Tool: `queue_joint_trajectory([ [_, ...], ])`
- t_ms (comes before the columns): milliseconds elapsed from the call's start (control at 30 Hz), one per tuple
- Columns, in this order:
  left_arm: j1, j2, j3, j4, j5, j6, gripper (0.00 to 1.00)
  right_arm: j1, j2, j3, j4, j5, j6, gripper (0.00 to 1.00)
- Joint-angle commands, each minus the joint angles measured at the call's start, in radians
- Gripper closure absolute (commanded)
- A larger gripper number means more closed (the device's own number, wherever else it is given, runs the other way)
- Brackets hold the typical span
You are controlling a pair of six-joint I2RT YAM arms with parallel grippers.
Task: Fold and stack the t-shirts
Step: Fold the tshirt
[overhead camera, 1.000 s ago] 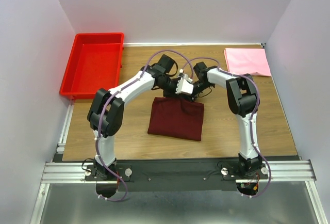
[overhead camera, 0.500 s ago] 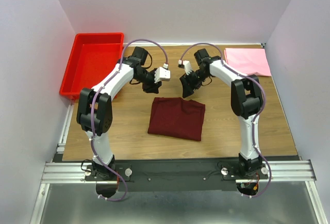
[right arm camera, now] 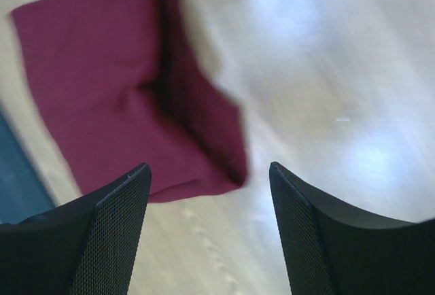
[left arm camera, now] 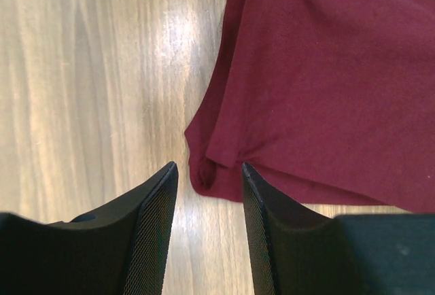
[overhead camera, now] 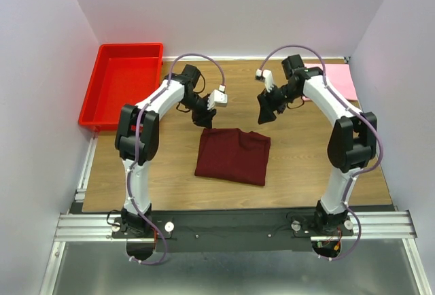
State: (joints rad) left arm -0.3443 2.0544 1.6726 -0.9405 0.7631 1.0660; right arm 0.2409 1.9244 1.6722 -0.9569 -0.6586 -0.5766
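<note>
Your left pincer and right pincer both hang open and empty over the far edge of the folded maroon shirt at mid-surface, the pink shirt lying at the far right corner, and grabbing only one layer could unfold it.

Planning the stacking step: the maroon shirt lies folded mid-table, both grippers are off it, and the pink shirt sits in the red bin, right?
No: the top view shows the pink shirt on the table's far right corner, not in the red bin. The rest holds.
</note>
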Motion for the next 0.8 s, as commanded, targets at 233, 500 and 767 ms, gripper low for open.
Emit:
queue_joint_trajectory([
  [233,-0.002,0.148,0.128,-0.165,0.070,0.086,0.49,0.027,0.054,-0.155,0.001,-0.079,-0.060,0.28],
  [500,-0.007,0.158,0.101,-0.173,0.070,0.115,0.49,0.060,0.062,-0.213,0.026,-0.016,-0.089,0.30],
  [767,-0.013,0.168,0.096,-0.175,0.068,0.126,0.50,0.060,0.053,-0.233,0.030,0.033,-0.115,0.46],
])
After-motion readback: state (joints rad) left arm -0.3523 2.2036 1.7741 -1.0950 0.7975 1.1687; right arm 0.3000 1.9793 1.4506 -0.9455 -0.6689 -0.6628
